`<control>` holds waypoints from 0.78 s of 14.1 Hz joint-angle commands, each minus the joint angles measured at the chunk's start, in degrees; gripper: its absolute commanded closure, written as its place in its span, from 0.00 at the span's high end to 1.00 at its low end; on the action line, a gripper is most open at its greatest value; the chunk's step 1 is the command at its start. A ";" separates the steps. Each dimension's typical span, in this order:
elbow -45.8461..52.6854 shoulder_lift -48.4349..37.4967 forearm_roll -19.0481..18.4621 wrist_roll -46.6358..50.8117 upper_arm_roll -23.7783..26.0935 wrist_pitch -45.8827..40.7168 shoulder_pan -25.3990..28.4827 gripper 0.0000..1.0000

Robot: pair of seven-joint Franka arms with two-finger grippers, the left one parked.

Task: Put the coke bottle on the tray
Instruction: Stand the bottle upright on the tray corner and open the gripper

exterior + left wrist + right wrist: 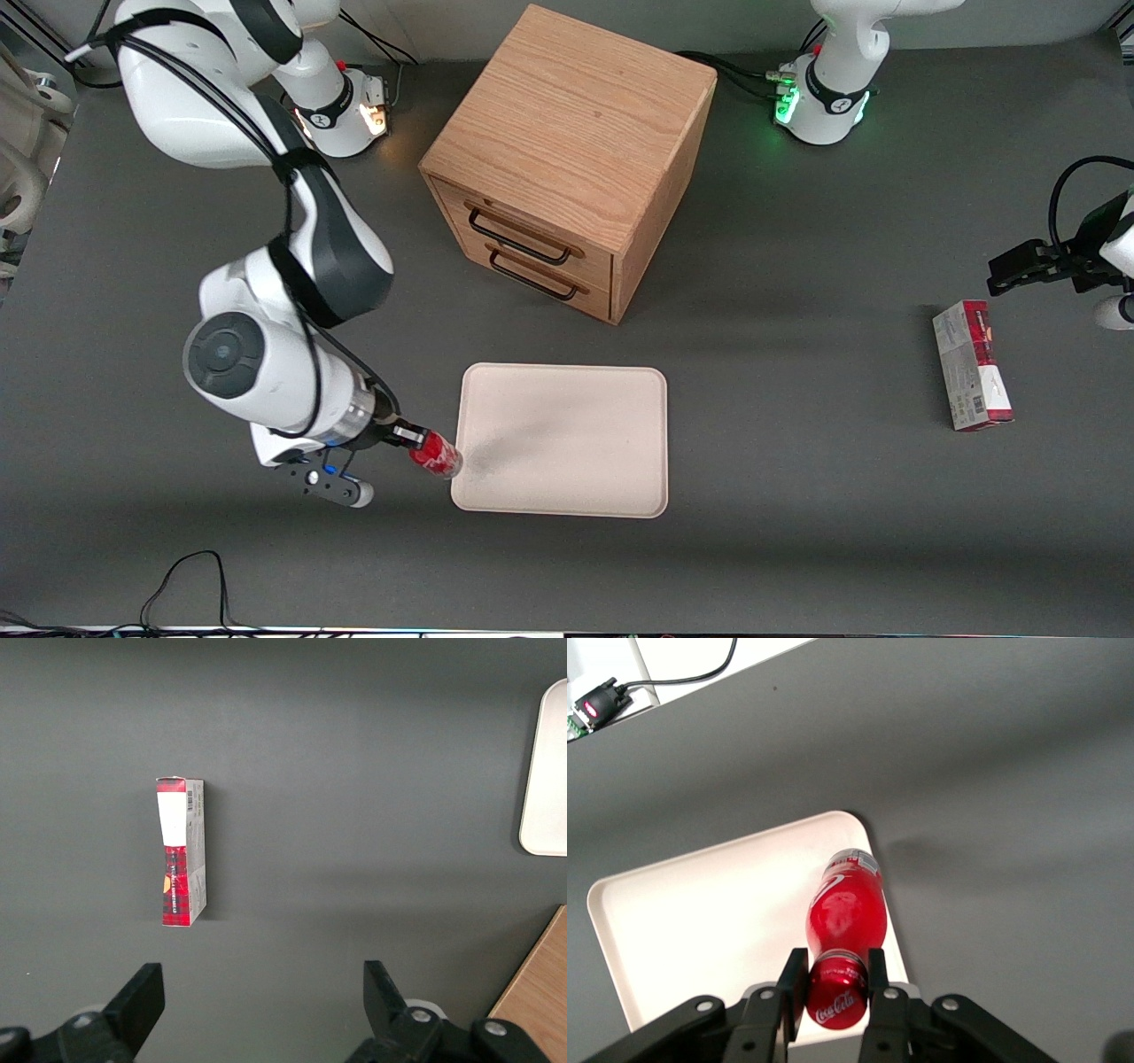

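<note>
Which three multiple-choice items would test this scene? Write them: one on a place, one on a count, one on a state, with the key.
1. Where is the coke bottle?
A. in the gripper, over the tray rim
B. on the cabinet
C. beside the carton

2. How many drawers with dark handles does the cabinet show?
A. one
B. two
C. three

3. How are the gripper's fingers?
A. wide open
B. shut on nothing
C. shut on the bottle near its cap

Key: 1 A, the wrist view shows it held above the tray's edge; 2 B, two handles, one above the other; 3 C, both fingers press its cap end.
</note>
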 commanded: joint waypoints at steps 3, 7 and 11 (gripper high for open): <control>3.26 4.10 -2.91 2.90 -0.10 2.56 2.53 0.00; 3.26 5.51 -3.44 4.22 -0.10 3.18 3.41 0.00; 3.08 5.86 -3.44 4.22 -0.10 3.71 3.41 0.00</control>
